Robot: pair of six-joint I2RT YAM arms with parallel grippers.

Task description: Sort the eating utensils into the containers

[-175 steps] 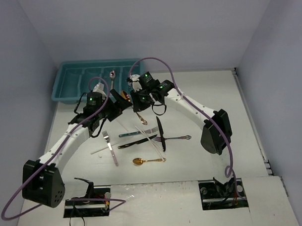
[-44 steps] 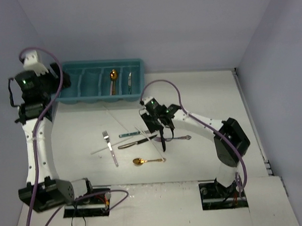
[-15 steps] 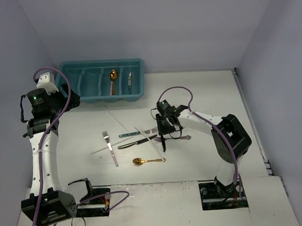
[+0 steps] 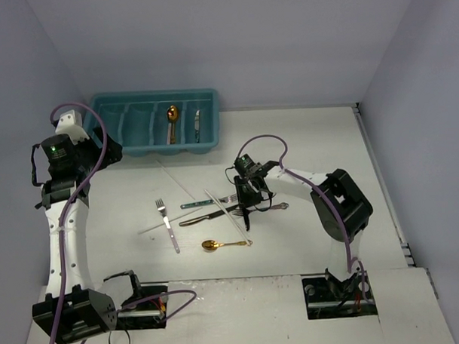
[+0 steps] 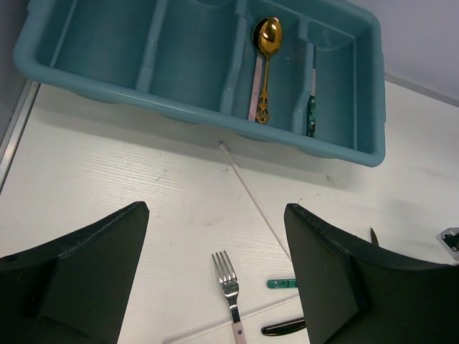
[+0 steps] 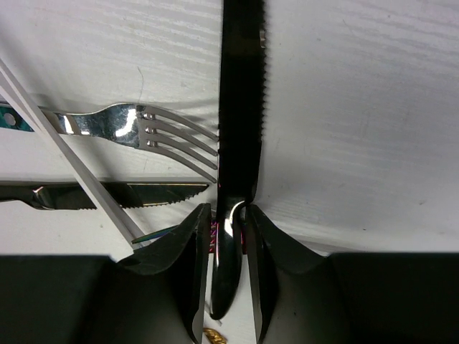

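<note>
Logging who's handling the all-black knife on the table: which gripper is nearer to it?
Right. The right gripper straddles the all-black knife at its handle; the left gripper hovers open by the teal tray, far off.

teal tray [image 5: 179, 118], gold spoon [image 5: 262, 68], blk knife [image 6: 240, 107], silver fork [image 6: 129, 125], white chopstick [image 5: 254, 193] & white table [image 4: 311, 139].

The white-and-black left arm [image 4: 61, 223] stands tall at the tabletop's left edge, its forearm upright and its wrist bent over at the top. Its black left pincer [image 5: 215, 209] hangs high, jaws spread wide with nothing between them. The right arm [image 4: 298, 181] reaches low and leftward. The right pincer [image 6: 228, 211] points down, fingers [image 6: 197, 244] parted on both sides of a black serrated knife [image 6: 240, 107] at its handle.
</note>
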